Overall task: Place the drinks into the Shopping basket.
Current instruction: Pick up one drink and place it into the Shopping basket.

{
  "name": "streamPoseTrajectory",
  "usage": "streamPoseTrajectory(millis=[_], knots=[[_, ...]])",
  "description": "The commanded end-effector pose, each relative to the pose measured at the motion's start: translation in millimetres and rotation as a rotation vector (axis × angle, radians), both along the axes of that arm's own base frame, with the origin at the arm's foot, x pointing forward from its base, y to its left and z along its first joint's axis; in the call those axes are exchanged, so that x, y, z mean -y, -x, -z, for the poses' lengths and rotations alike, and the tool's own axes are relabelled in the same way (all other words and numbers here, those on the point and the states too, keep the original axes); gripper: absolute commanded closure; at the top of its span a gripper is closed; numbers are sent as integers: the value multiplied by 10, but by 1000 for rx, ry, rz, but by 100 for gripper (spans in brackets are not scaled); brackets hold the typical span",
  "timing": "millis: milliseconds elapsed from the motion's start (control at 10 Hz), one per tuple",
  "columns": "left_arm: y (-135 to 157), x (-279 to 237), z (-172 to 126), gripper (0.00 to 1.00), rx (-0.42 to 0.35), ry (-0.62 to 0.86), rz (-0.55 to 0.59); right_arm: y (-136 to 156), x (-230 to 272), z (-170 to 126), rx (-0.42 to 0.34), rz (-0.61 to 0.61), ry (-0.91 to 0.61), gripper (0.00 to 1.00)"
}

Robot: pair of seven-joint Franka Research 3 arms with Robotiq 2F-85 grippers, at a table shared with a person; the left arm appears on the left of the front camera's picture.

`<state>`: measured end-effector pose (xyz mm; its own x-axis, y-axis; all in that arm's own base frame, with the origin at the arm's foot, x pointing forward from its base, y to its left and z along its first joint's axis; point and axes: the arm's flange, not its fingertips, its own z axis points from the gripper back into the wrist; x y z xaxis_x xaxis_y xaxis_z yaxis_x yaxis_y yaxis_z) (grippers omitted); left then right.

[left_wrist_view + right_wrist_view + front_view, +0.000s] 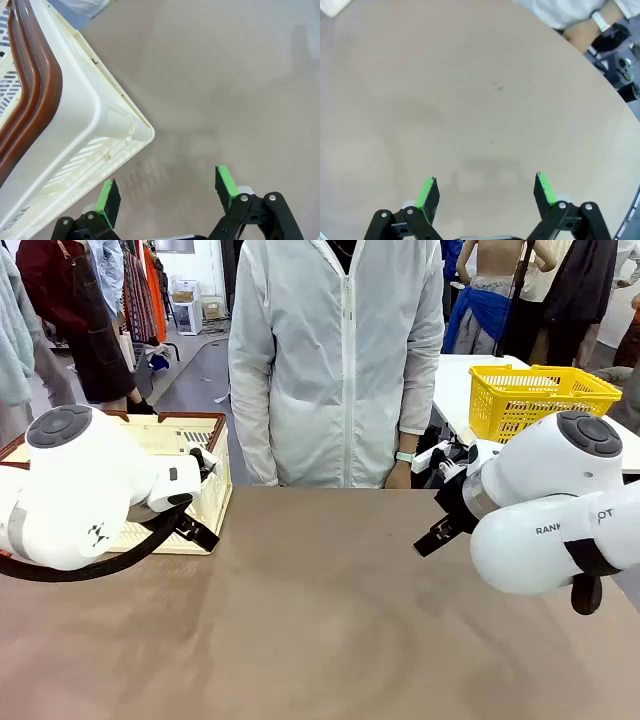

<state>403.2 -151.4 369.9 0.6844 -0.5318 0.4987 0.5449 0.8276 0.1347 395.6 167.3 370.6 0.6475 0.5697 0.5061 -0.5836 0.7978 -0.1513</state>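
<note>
Front view, left middle: the basket [200,418], a stiff plastic crate, sits on the table [320,620]. Drink cans should be light, rigid and slick, so pinch them mid-body. The left gripper [167,187] gapes wide and empty beside the basket's corner. The right gripper [486,187] is equally wide and empty over bare table.

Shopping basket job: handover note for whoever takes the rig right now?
Left pincer: open, holding nothing, over the table beside a corner of the Shopping basket.
Right pincer: open, holding nothing, above the table.
Basket sits at the table's far left. The left arm hides most of its inside, so I cannot tell whether any drinks are in.
To do: get the drinks, likely from the person at the far side, and load the basket.
</note>
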Motion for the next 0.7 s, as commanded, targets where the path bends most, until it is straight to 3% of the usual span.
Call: streamPoseTrajectory(millis=[0,600], knots=[[0,0,-2,0,0,0,0,0,0,0,0,0,0,0],[0,0,-2,0,0,0,0,0,0,0,0,0,0,0]])
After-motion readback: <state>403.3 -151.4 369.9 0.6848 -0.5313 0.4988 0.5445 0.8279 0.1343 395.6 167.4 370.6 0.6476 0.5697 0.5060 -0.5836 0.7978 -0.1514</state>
